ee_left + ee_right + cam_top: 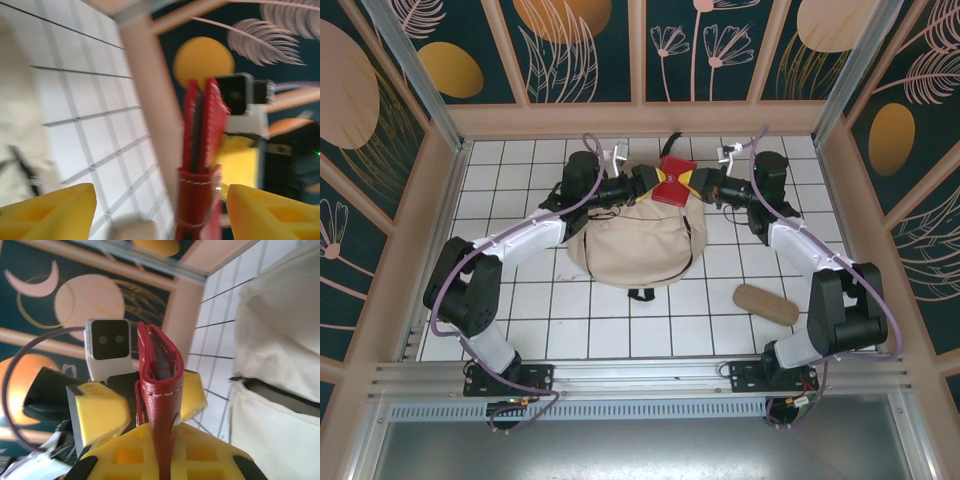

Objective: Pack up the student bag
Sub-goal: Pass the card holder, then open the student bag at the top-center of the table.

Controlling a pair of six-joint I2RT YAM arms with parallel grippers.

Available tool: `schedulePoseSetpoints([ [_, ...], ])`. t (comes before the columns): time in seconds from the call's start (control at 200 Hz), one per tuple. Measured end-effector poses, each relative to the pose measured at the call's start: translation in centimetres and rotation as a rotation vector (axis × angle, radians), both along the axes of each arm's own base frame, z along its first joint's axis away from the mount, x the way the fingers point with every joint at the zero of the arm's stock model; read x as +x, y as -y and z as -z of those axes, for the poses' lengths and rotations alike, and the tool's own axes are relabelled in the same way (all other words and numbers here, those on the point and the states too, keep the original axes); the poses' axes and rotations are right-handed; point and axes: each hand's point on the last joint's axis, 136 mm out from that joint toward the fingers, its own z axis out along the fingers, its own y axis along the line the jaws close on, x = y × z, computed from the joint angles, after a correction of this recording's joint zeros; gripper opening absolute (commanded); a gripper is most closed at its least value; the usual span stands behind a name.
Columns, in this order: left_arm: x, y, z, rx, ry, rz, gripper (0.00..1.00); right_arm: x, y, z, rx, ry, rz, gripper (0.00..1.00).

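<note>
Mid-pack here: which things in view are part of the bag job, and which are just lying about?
In the job: student bag; red leather case, clamped in the right gripper at the bag's far end; left gripper, open around the case.
Lying about: tan pouch, untouched on the tiled table, right of the bag.

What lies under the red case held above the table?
From above, the top edge of the student bag lies beneath the red case, on the white tiled table. The case hides the part of the bag directly under it.

Left gripper (648,186) splayed, right gripper (698,185) clamped.
</note>
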Motion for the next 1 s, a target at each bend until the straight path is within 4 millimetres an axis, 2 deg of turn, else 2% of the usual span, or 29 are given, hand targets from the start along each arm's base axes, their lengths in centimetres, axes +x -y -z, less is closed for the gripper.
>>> schedulePoseSetpoints([
  [0.105,2.1,-2.2,1.6,0.197,0.022,-0.133,0.8,0.7,2.1,1.9,-0.075,-0.034,0.105,0.03],
  [0.255,4.7,-5.1,2.2,0.434,0.058,-0.281,0.77,0.3,4.4,5.3,-0.182,-0.096,0.212,0.03],
  [0.355,6.6,-5.8,3.2,0.554,0.049,-0.351,0.71,-0.5,5.2,7.4,-0.232,-0.139,0.242,0.03],
  [0.475,7.8,-5.8,6.6,0.679,-0.026,-0.385,0.66,-1.3,5.7,9.1,-0.261,-0.175,0.261,0.02],
  [0.616,8.2,-5.8,11.1,0.805,-0.113,-0.392,0.62,-1.4,5.9,9.8,-0.273,-0.189,0.274,0.02],
  [0.721,8.1,-5.8,13.2,0.871,-0.152,-0.388,0.58,-1.4,5.9,9.8,-0.273,-0.188,0.275,0.03],
  [0.866,8.2,-5.8,14.4,0.929,-0.173,-0.389,0.48,-1.5,5.9,10.0,-0.274,-0.193,0.274,0.02],
  [1.001,8.0,-6.2,15.2,0.991,-0.174,-0.398,0.45,-1.6,5.9,10.2,-0.275,-0.196,0.273,0.02],
])
